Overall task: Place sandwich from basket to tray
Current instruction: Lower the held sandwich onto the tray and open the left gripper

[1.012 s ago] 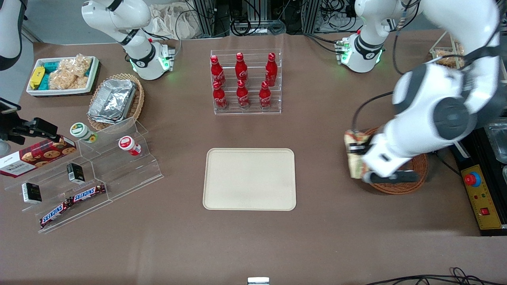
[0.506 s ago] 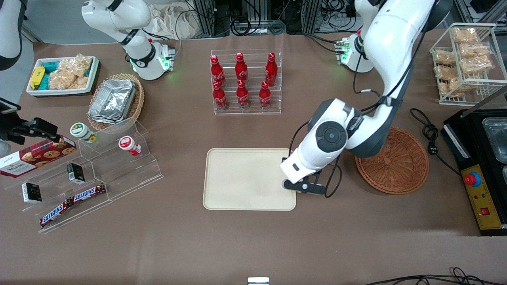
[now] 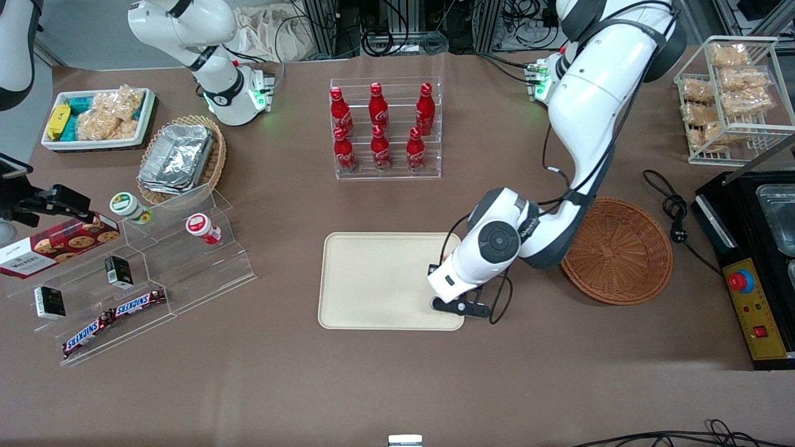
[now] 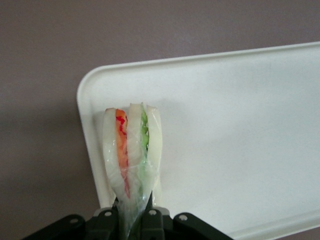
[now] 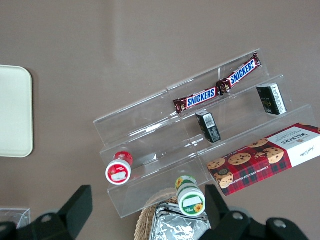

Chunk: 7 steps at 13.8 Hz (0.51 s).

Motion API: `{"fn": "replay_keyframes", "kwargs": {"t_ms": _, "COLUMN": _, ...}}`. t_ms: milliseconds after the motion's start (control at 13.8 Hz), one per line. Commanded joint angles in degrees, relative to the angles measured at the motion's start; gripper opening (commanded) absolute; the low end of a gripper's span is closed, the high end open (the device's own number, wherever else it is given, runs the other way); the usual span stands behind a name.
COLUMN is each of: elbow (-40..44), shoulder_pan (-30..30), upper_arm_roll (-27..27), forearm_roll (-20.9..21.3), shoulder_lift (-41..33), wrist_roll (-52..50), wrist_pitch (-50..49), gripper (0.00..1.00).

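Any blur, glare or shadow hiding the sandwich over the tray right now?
Front view: sharp, evenly lit, but the arm hides the sandwich. Left wrist view: sandwich slightly soft yet readable, shut in the gripper over the tray corner; faint shadow beside it, no glare.

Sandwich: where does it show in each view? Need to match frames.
Front view: not visible; the arm covers the gripper above the tray at its end nearest the basket.
Left wrist view: sandwich pinched between the fingers, over a tray corner.
Right wrist view: not in it.
Shared landmark: the tray.
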Motion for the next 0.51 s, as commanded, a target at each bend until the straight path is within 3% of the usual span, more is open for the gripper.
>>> {"fn": "replay_keyframes", "kwargs": {"t_ms": 0, "elbow": 0.58, "shoulder_pan": -2.05, "upper_arm_roll": 1.18, "forearm_roll": 0.92, "shoulder_lift": 0.01, "wrist_roll": -4.06, "wrist_pitch": 0.21, "gripper": 0.25}}
{"fn": "replay_keyframes", "kwargs": {"t_ms": 72, "elbow": 0.58, "shoulder_pan": -2.05, "upper_arm_roll": 1.18, "forearm_roll": 0.92, "shoulder_lift": 0.01, "wrist_roll": -5.82, "wrist_pitch": 0.12, "gripper": 0.73}}
{"fn": "replay_keyframes", "kwargs": {"t_ms": 145, "elbow": 0.58, "shoulder_pan": -2.05, "upper_arm_roll": 1.18, "forearm_roll": 1.01, "shoulder_lift": -0.08, "wrist_roll": -6.80, "wrist_pitch": 0.03, "gripper": 0.99}}
{"fn": "replay_keyframes", "kwargs": {"t_ms": 434, "elbow": 1.10, "shoulder_pan": -1.53, "upper_arm_roll": 1.18, "forearm_roll": 0.83, "shoulder_lift": -1.57, "wrist_roll": -7.07, "wrist_pitch": -1.89, "gripper": 0.99}}
